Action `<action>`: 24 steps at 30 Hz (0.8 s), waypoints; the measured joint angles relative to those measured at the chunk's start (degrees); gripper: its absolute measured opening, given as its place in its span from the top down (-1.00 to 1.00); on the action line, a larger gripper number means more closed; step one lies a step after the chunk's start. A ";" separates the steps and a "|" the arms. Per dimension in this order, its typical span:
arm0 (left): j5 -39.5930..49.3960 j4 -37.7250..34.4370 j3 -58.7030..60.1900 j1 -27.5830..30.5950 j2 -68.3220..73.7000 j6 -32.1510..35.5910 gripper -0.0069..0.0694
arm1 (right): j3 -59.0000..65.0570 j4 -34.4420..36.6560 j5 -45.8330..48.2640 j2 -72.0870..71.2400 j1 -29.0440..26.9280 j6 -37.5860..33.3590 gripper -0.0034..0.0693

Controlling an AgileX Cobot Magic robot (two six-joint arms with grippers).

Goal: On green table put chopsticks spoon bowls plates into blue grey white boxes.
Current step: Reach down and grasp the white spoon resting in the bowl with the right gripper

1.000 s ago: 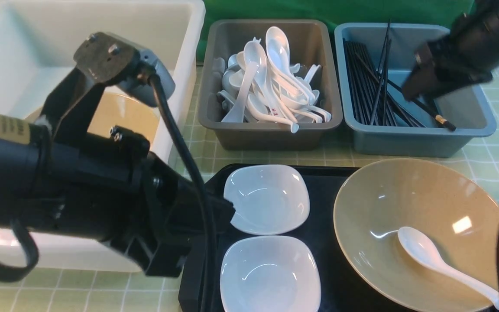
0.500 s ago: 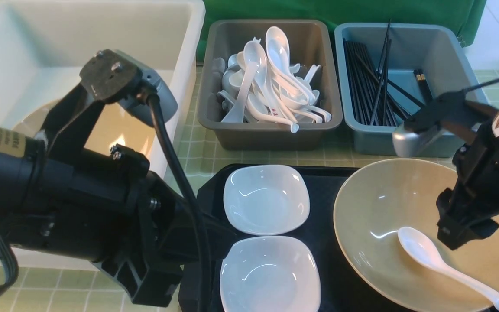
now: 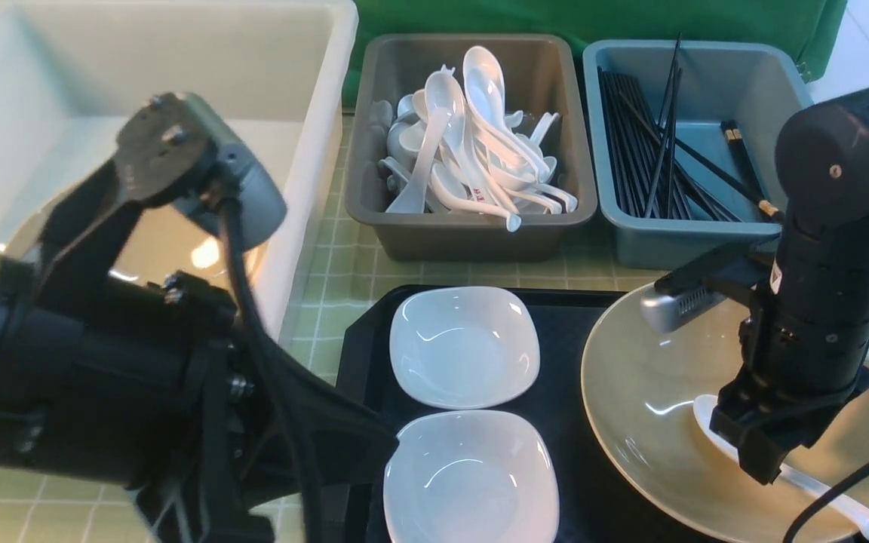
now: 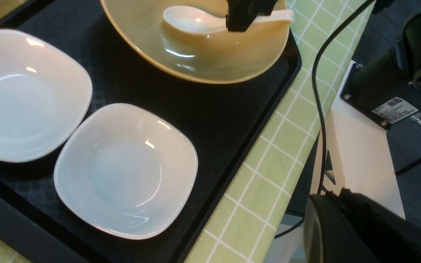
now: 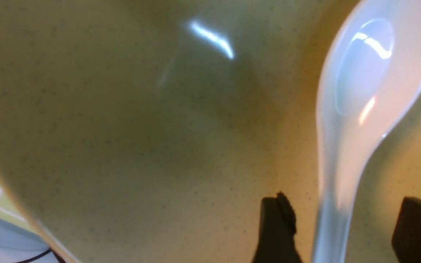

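- Beneath the right gripper point(image 5: 342, 226): one spoon point(image 3: 736, 445), white, glossy, round-bowled; lying in a large tan bowl point(image 3: 631, 377), handle reaching the rim.
- Right gripper: fingers apart, one to each side of the handle, nothing clamped. Newly arrived; a second ago this arm was over the blue box point(image 3: 706, 245).
- Meaning for the task: chopsticks point(image 3: 631, 151) appear dealt with, attention presumably turned to the spoon; closing on the handle would seem next.
- Ahead of the right gripper, farther off: the blue box, chopsticks inside; beside it the grey box point(image 3: 472, 245), heaped with white spoons, likely destination.
- Near the left gripper point(image 3: 393, 445): two small white bowls point(image 3: 465, 347), squarish, shiny, side by side on a black tray point(image 3: 570, 305). Its fingers together, no item held.
- Beyond the left gripper: white box point(image 3: 317, 151), tan dishware point(image 3: 167, 237) within.
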 joint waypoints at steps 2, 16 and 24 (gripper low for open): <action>0.11 0.19 0.00 0.00 -0.67 0.11 0.82 | 0.00 -0.09 0.00 0.78 0.00 0.11 -0.26; 0.15 0.43 0.00 0.00 -1.18 0.29 0.82 | 2.11 -0.68 -1.23 6.17 0.00 0.40 -0.18; -0.55 0.82 0.00 0.00 -1.18 0.43 0.82 | 0.85 -0.85 -0.79 6.16 -0.05 -0.12 0.47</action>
